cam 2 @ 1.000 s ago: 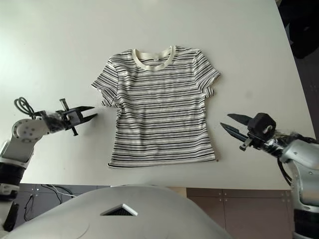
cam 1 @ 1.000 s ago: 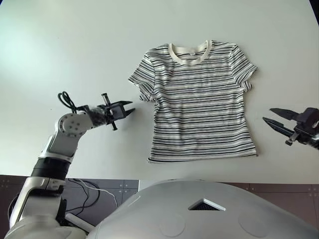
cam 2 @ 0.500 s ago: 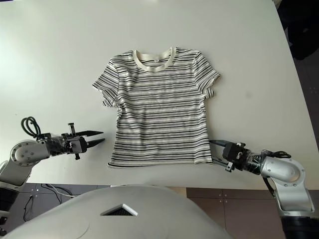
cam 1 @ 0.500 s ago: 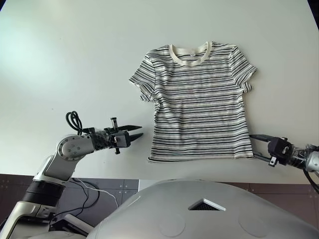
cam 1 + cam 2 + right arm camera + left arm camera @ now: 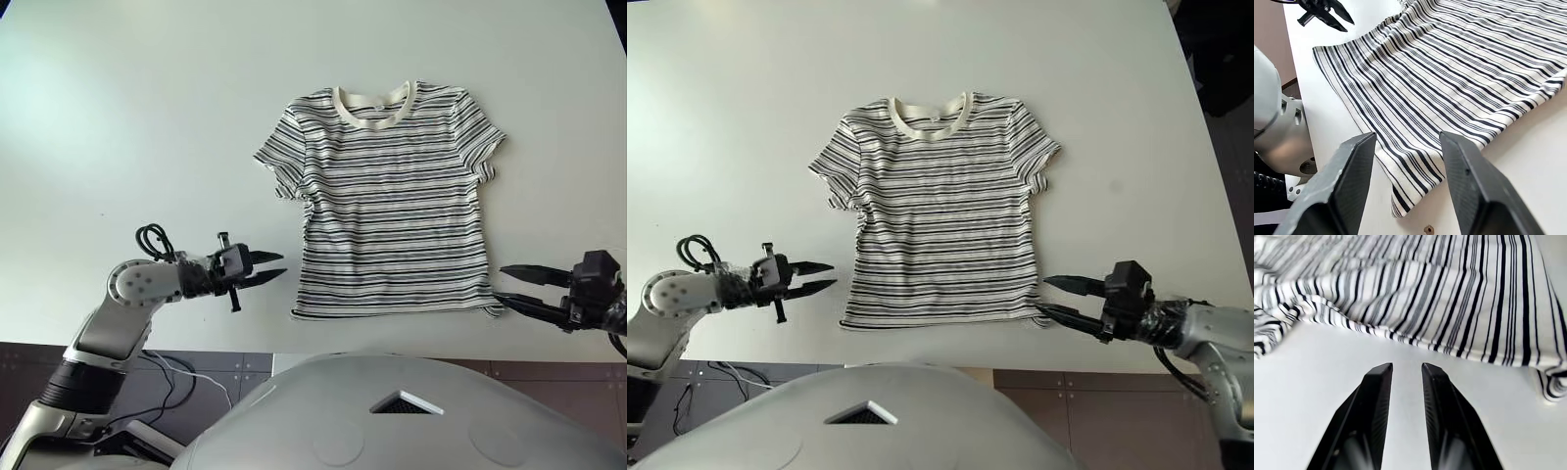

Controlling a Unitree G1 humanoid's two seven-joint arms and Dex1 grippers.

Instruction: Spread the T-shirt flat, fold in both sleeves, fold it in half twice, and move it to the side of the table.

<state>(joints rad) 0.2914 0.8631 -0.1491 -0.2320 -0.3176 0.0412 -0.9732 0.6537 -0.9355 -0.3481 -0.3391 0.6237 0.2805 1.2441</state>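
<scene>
A black-and-white striped T-shirt [image 5: 392,196] with a cream collar lies spread flat on the white table [image 5: 147,98], collar at the far side. My left gripper [image 5: 272,265] hovers low just left of the shirt's near left hem corner, open by a narrow gap and holding nothing. The left wrist view has its fingertips [image 5: 1382,369] pointing at the shirt's side edge [image 5: 1415,340]. My right gripper [image 5: 1043,296] is part open at the near right hem corner. In the right wrist view the slightly rumpled hem [image 5: 1415,166] lies between its fingers [image 5: 1359,147].
The table's near edge [image 5: 196,345] runs just behind both grippers, with dark floor and cables [image 5: 186,377] below it. The table's right edge [image 5: 1215,196] lies beyond the right arm. Bare tabletop stretches left of the shirt and beyond the collar.
Both grippers have moved from beside the shirt's sides to its near hem corners. In the last half second the right gripper has closed somewhat at the corner, and the left edged closer.
</scene>
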